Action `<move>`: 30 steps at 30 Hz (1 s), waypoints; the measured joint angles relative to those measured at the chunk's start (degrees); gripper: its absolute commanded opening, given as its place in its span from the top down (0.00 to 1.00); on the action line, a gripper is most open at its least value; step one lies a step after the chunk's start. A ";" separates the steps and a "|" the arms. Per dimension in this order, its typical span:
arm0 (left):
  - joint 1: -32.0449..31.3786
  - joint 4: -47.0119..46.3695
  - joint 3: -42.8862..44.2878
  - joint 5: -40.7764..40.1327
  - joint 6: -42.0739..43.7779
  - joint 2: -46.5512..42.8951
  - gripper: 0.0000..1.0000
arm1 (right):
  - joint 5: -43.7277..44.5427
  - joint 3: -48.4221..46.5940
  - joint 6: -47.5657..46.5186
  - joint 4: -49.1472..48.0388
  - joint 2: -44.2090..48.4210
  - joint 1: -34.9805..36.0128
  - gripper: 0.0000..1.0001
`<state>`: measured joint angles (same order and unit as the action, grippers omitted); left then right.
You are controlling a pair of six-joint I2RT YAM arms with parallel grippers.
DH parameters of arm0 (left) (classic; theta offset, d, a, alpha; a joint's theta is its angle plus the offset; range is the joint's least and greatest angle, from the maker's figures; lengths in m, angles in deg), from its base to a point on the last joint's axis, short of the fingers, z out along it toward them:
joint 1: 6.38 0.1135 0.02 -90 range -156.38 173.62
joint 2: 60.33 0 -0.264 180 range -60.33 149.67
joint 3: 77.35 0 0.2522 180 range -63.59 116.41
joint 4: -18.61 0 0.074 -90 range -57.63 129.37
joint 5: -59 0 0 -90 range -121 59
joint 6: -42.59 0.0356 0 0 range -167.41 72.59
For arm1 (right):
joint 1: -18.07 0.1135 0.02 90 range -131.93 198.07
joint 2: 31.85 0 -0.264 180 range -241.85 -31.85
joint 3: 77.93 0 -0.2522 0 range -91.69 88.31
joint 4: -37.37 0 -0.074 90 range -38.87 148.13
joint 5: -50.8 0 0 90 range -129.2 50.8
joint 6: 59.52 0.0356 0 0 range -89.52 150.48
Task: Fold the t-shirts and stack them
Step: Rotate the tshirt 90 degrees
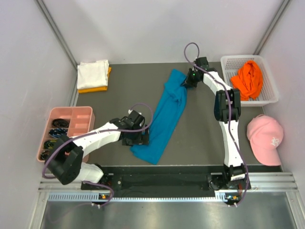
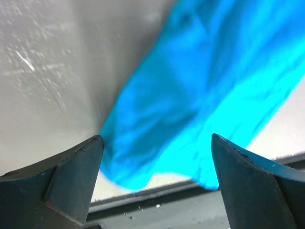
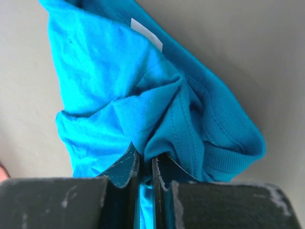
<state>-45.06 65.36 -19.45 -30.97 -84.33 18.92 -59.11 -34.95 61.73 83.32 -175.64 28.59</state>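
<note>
A teal-blue t-shirt (image 1: pixel 167 114) lies bunched in a long strip across the middle of the table. My right gripper (image 1: pixel 187 81) is shut on a pinch of cloth at the shirt's far end, by the collar (image 3: pixel 224 157); the jaws (image 3: pixel 145 160) hold a fold between them. My left gripper (image 1: pixel 141 138) is open at the shirt's near end, its fingers (image 2: pixel 76 167) standing wide on either side of the shirt's near corner (image 2: pixel 157 157), with no grip on it. A folded white t-shirt (image 1: pixel 92 73) rests on a yellow-orange one (image 1: pixel 95 88) at the far left. A bright orange t-shirt (image 1: pixel 248 78) lies in the basket.
A white plastic basket (image 1: pixel 269 98) stands at the far right. A pink baseball cap (image 1: pixel 265 138) lies on the right near the table edge. A pink compartment tray (image 1: pixel 78 119) with small dark items sits at the left. Grey walls close in the sides.
</note>
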 measured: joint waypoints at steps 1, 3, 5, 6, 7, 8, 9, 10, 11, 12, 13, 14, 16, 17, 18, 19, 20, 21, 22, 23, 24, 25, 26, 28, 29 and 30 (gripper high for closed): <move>-0.22 0.35 0.00 0.42 -0.07 -0.44 0.01 | -0.50 -0.92 0.04 -0.44 -0.57 -0.28 1.00; -0.74 0.98 0.00 1.07 -0.17 -1.57 0.01 | -1.20 -4.44 0.07 -0.74 -2.89 -0.61 1.00; -1.22 1.62 0.00 1.44 -0.48 -2.69 0.01 | -1.95 -7.13 0.24 -1.29 -4.63 -0.96 0.88; -1.44 1.97 0.00 1.64 -0.63 -3.21 0.01 | -2.27 -8.26 0.28 -1.40 -5.42 -1.05 0.78; -1.66 2.29 0.00 1.62 -0.74 -3.82 0.01 | -2.51 -8.66 0.37 -1.60 -5.70 -1.09 0.64; -1.86 2.73 0.00 1.60 -0.90 -4.55 0.01 | -2.97 -8.85 0.55 -1.88 -5.90 -1.18 0.59; -1.99 3.32 0.00 1.55 -0.94 -5.33 0.01 | -3.72 -8.85 0.94 -2.40 -5.90 -1.22 0.55; -2.03 3.78 0.00 1.38 -0.96 -6.05 0.01 | -4.07 -8.66 0.79 -3.50 -5.81 -1.29 0.48; -2.08 4.35 0.02 0.74 -0.96 -6.93 0.01 | -4.15 -7.85 0.70 -4.83 -5.44 -1.36 0.47; -2.14 5.01 0.13 0.11 -0.96 -7.72 0.01 | -4.85 -6.58 0.92 -6.25 -4.92 -1.46 0.45; -2.14 5.53 0.35 -0.48 -0.94 -8.37 0.01 | -4.83 -5.09 0.70 -7.54 -4.02 -1.53 0.42; -2.16 6.10 0.76 -1.05 -0.92 -8.74 0.01 | -4.70 -3.80 0.50 -8.13 -3.23 -1.57 0.41; -2.19 6.95 2.03 -2.05 -0.85 -9.07 0.01 | -4.20 -1.14 0.00 -8.87 -1.49 -1.68 0.40; -2.19 7.19 2.71 -2.49 -0.76 -9.07 0.01 | -3.91 -0.02 -0.28 -8.85 -0.66 -1.77 0.39; -2.19 7.37 3.34 -2.86 -0.66 -9.07 0.01 | -3.69 1.22 -0.61 -8.90 0.17 -1.86 0.39; -2.19 7.52 3.89 -3.17 -0.55 -9.07 0.01 | -3.54 2.19 -0.76 -8.98 0.79 -1.97 0.39; -2.21 7.58 4.39 -3.69 -0.42 -9.07 0.01 | -3.28 3.87 -0.96 -9.38 1.79 -2.08 0.39; -2.21 7.58 4.76 -4.17 -0.22 -9.07 0.01 | -2.84 5.64 -1.25 -9.49 2.99 -2.19 0.39; -2.21 7.63 5.14 -4.63 0.04 -9.05 0.01 | -2.38 7.15 -1.44 -9.51 4.00 -2.25 0.39; -2.21 7.74 5.73 -5.31 0.52 -8.81 0.01 | -1.60 9.49 -1.68 -9.73 5.46 -2.38 0.39; -2.21 7.69 6.25 -5.77 0.90 -8.46 0.01 | -0.66 11.13 -1.86 -9.40 6.73 -2.47 0.39; -2.21 7.65 6.73 -6.21 1.11 -8.02 0.01 | 0.31 12.44 -2.14 -9.01 7.78 -2.51 0.39; -2.21 7.67 7.30 -6.75 1.42 -7.45 0.01 | 1.64 14.21 -2.34 -8.87 8.96 -2.58 0.39; -2.21 7.37 8.44 -7.21 1.99 -6.16 0.01 | 3.82 17.22 -2.73 -8.83 11.04 -2.62 0.39; -2.19 7.17 8.96 -7.21 2.25 -5.53 0.01 | 4.66 18.69 -2.78 -8.87 12.00 -2.69 0.39; -2.21 6.88 9.33 -7.19 2.47 -4.96 0.01 | 5.46 19.98 -2.75 -9.14 12.90 -2.73 0.39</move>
<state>-47.27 72.25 -10.11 -38.16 -81.86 13.96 -53.64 -14.98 58.97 74.18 -162.75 25.86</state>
